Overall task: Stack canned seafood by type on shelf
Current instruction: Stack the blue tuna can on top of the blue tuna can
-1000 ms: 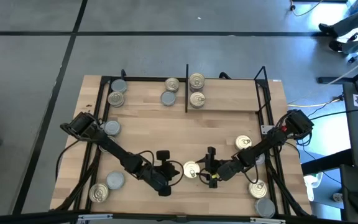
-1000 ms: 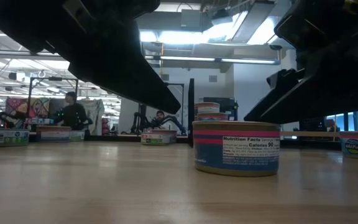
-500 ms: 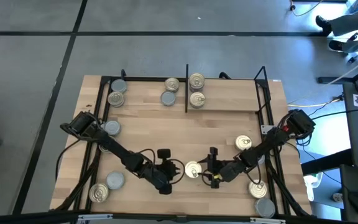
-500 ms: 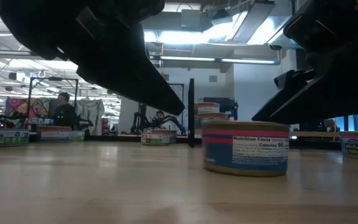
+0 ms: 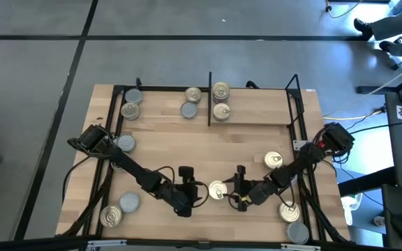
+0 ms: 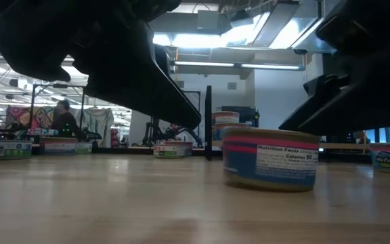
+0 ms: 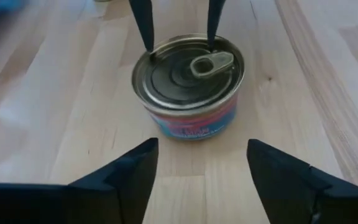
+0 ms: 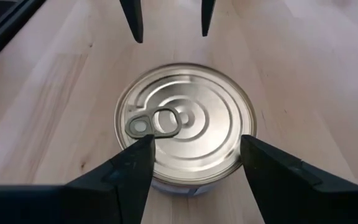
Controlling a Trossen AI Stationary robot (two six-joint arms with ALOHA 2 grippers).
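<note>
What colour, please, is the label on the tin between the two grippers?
The tin has a blue label with pink bands, best seen in the low view.

gold-lid tins (image 5: 217, 189): 8, four in the far shelf bays, four on the near table
grey-lid tins (image 5: 130, 202): 5, maybe a sixth hidden under the right arm
shelf (image 5: 257, 125): 1
divider (image 5: 209, 97): 1
arms (image 5: 135, 171): 2

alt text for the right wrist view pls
A round tin with a pale gold pull-tab lid sits upright on the light wood tabletop, between the right gripper's open dark fingers. The left gripper's two finger tips show beyond it.
</note>
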